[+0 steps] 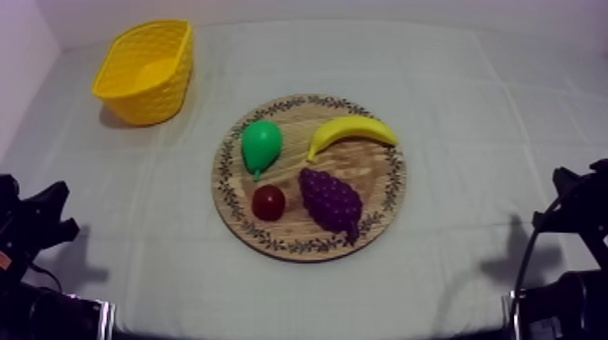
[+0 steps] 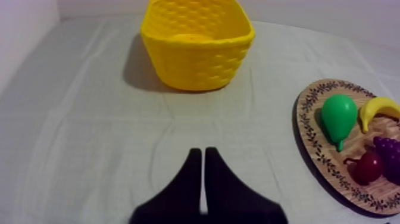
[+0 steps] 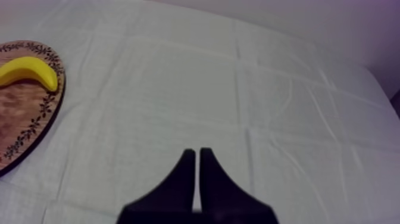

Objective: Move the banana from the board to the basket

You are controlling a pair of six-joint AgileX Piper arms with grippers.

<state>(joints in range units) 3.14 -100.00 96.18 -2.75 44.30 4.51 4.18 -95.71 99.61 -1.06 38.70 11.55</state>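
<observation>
Where they sit low at the near corners of the bench (image 1: 479, 108), the left jaws lie pressed together in a narrow wedge with nothing between them, and the right jaws do the same. Beyond them, on the round wooden board (image 1: 384, 190) at mid-bench, the small red fruit (image 1: 268, 203) and grapes (image 1: 330, 201) lie nearest. The pear (image 1: 261, 146) and the banana (image 1: 351, 132) are behind, the banana by the far right rim. The yellow basket (image 1: 154, 99) stands farthest, at the far left, well apart from the board.

Items counted: one round wooden board (image 1: 384, 185), mid-table. One yellow basket (image 1: 154, 99), far left. Toy fruit on the board, four pieces in all: one banana (image 1: 351, 132), one pear (image 1: 261, 145), one bunch of grapes (image 1: 330, 201), one small red fruit (image 1: 268, 203).
</observation>
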